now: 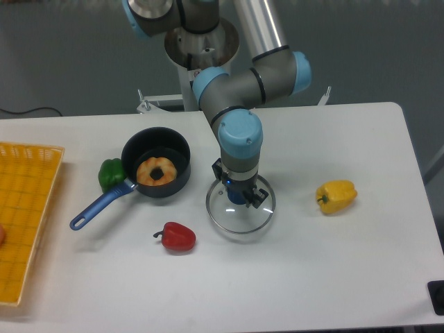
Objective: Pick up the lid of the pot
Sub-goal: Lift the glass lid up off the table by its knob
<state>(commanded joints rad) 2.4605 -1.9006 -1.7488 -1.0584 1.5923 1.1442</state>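
Observation:
A clear glass pot lid (239,215) with a metal rim is just above the white table, right of the pot. My gripper (240,199) points straight down over the lid's centre, at the knob. The wrist body hides the fingertips, so I cannot tell whether the fingers are closed on the knob. The lid is off the table.
A black pot (157,161) with a blue handle (100,206) holds a doughnut (156,171). A green pepper (109,173) sits at its left, a red pepper (177,236) in front, a yellow pepper (336,195) at the right. A yellow basket (24,208) is at the left edge.

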